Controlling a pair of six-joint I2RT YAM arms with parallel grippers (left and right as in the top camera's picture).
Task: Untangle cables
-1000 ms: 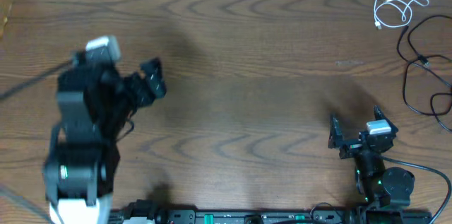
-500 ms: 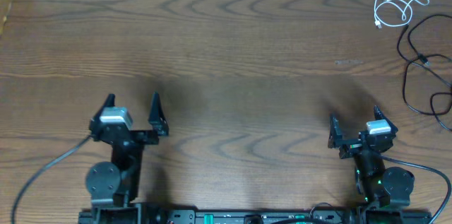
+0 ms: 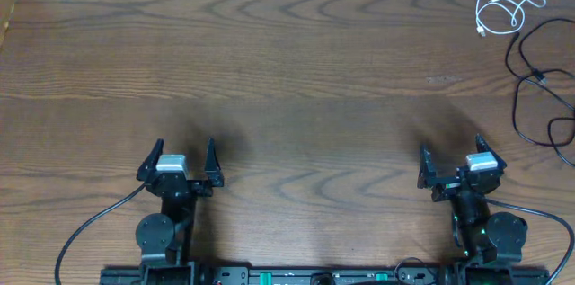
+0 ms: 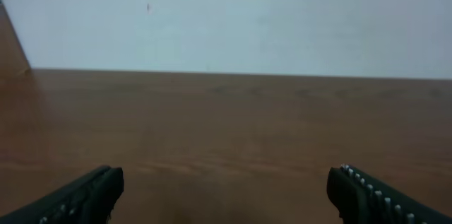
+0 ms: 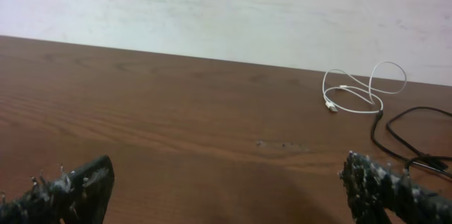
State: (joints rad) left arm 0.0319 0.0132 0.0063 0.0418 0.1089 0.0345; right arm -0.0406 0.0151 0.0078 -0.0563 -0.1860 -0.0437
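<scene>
A broad brown wooden table [image 3: 287,69] fills most of the overhead view, with a pale wall [image 4: 247,19] along its far edge and a dark rail [image 3: 296,278] along the bottom of the frame, where the two arm bases sit. A thick black wire [image 3: 90,227] curves out from the left gripper towards the lower left corner, and another wire [image 3: 530,209] runs from the right gripper off the bottom edge (these belong to the robot, not to the job). Both arms are folded low over their bases and point up the frame. The left gripper [image 3: 185,146] sits at lower left with its jaws spread wide and nothing between them; its own camera shows only wood and wall between the finger tips. The right gripper [image 3: 451,146] sits at lower right, jaws equally wide apart and holding nothing. The cables lie in the upper right corner, well apart from both grippers. The white cable [image 3: 499,8] is thin and short, lying in a couple of loose loops near the far edge, its small plug end at the lower left of the coil. Just below it the black cable [image 3: 539,78] snakes down the right edge in wider, looser bends and runs partly out of frame. From the right wrist view the white coil [image 5: 364,91] and the black cable [image 5: 376,128] lie close together at right; whether they touch I cannot tell.
</scene>
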